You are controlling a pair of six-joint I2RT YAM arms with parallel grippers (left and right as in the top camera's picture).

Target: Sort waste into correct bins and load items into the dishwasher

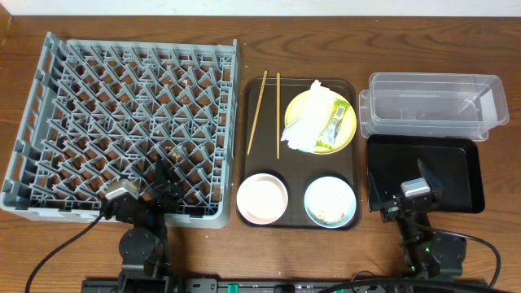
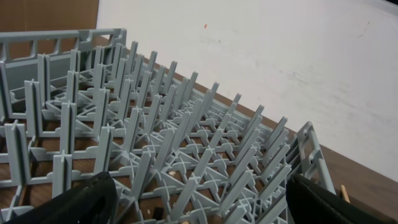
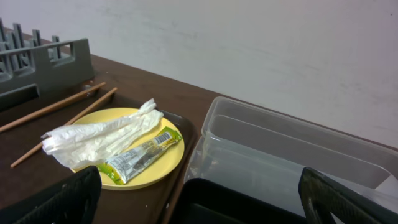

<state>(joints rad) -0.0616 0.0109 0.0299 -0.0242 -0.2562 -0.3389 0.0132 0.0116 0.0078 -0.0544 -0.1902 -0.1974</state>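
The grey dish rack fills the left of the table. A yellow plate on the brown tray holds a crumpled white napkin and a green-and-yellow wrapper; all three also show in the right wrist view: plate, napkin, wrapper. Two chopsticks lie left of the plate. A pink bowl and a light blue bowl with food scraps sit in front. The clear tub and black tray are at the right. My left gripper is open over the rack's near edge. My right gripper is open over the black tray.
The dark brown serving tray stands between the rack and the bins. A white wall rises behind the table in both wrist views. Cables run along the table's front edge.
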